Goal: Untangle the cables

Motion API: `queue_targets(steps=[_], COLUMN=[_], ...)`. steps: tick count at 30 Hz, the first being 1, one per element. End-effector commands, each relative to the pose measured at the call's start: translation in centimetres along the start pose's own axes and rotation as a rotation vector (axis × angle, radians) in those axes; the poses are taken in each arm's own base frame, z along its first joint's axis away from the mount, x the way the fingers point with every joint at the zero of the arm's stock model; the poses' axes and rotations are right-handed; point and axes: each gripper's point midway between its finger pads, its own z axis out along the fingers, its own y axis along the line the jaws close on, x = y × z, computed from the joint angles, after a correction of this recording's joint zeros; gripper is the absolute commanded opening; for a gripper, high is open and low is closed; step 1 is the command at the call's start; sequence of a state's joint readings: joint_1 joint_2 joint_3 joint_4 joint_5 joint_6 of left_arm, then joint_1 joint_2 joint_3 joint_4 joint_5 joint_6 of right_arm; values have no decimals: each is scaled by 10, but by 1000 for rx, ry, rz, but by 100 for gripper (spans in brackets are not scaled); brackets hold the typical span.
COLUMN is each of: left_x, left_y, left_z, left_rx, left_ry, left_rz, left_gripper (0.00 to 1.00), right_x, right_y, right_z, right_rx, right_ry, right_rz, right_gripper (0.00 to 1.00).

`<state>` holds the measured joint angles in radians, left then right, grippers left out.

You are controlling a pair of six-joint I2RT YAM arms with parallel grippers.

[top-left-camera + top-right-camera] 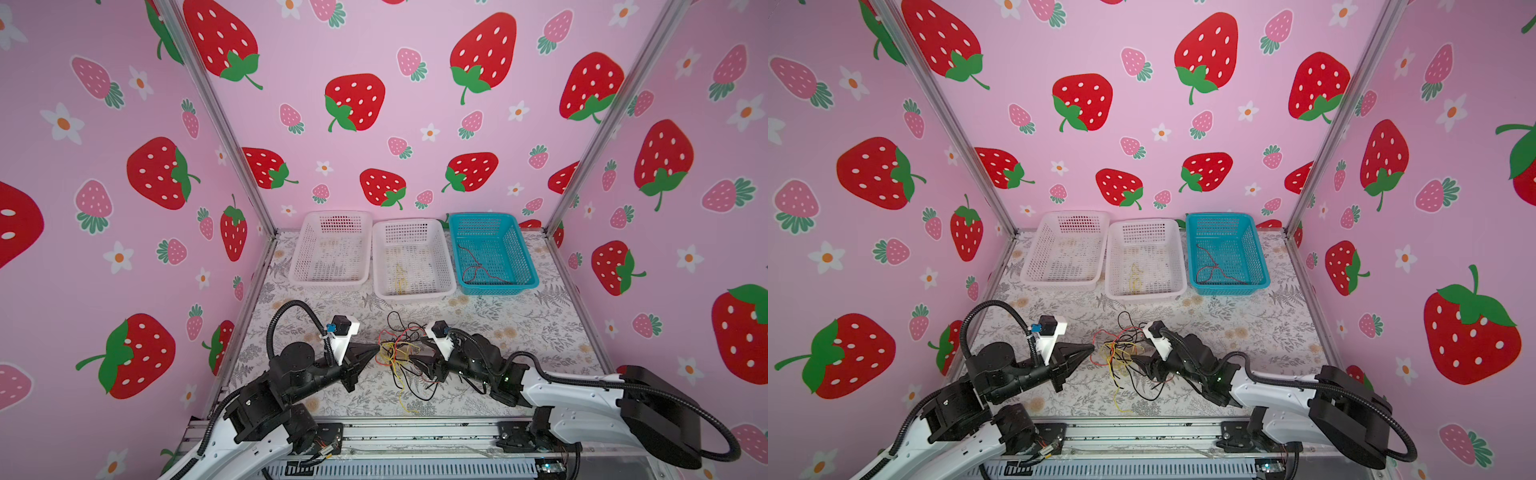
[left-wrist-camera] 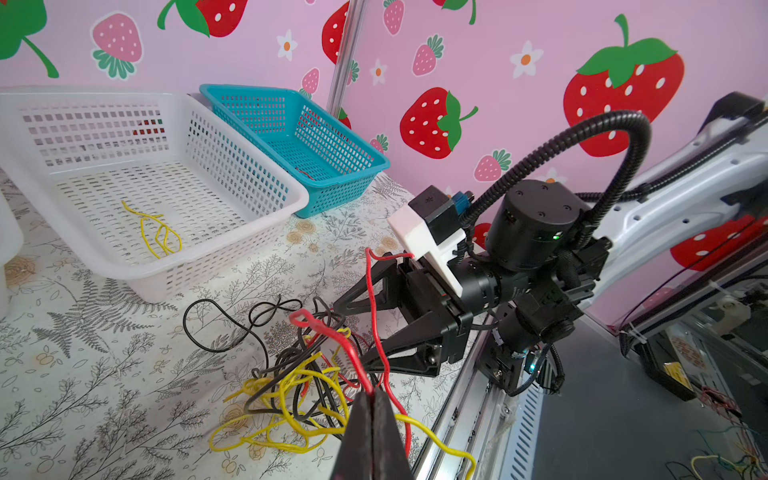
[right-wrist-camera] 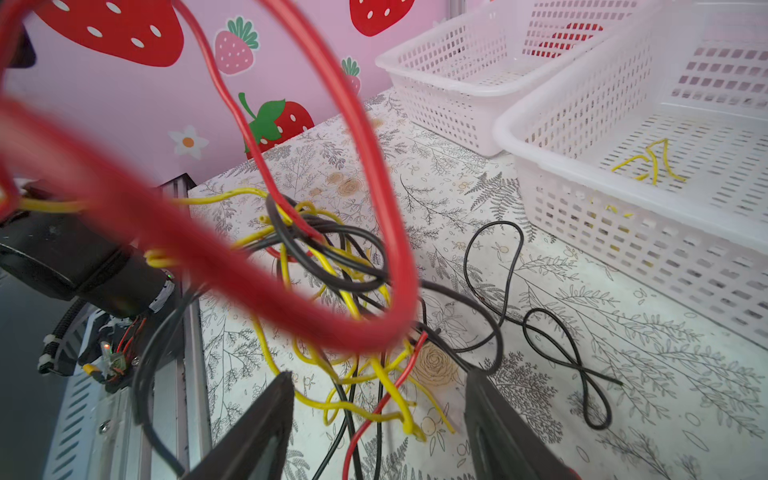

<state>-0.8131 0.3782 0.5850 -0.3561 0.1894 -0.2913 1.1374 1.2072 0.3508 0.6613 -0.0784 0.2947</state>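
The cables (image 1: 400, 353) lie as a tangle of thin black, yellow and red wires on the flowered table between my two grippers, also shown in a top view (image 1: 1120, 353). My left gripper (image 1: 376, 348) is shut on a red cable (image 2: 345, 345) at the tangle's left edge; its tips (image 2: 372, 392) pinch that wire. My right gripper (image 1: 415, 358) stands open at the tangle's right side. Yellow, black and red strands lie between its fingertips (image 3: 380, 378) without being pinched. A red loop (image 3: 374, 166) hangs close in front of the right wrist camera.
Three baskets stand at the back. The left one is a white basket (image 1: 298, 253). The middle white one (image 1: 415, 294) holds a yellow cable (image 1: 401, 278). The blue one (image 1: 498, 289) holds a red cable (image 1: 478, 270). A metal rail (image 1: 415, 432) runs along the table's front edge.
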Motion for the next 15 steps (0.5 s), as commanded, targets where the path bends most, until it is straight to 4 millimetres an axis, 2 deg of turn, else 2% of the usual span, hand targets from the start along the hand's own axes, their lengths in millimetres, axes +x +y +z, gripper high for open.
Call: queue_targets(steps=[1,5,11,12,15], left_x=[-13,-14,-15,-15,-19], left_y=[-11,-15,-20,-21,-17], left_z=[-3,-3,-3,-4,-7], left_rx=[58,83,113,118,92], left_ry=[-60,-68,-84,-87,-108], left_rz=[35,33,27,26,26], left_gripper=[0,0,0,0,0], right_x=[-29,-34,-41,-42,-41], right_y=[11,6,-4,-5,-6], right_z=[9,19,29,30,31], right_rx=[8,70,154,161,166], right_ry=[-107,-139,-186,-198,-203], right_rz=[-83,-116,-145,-148,-152], right_gripper=[66,64,53,47,23])
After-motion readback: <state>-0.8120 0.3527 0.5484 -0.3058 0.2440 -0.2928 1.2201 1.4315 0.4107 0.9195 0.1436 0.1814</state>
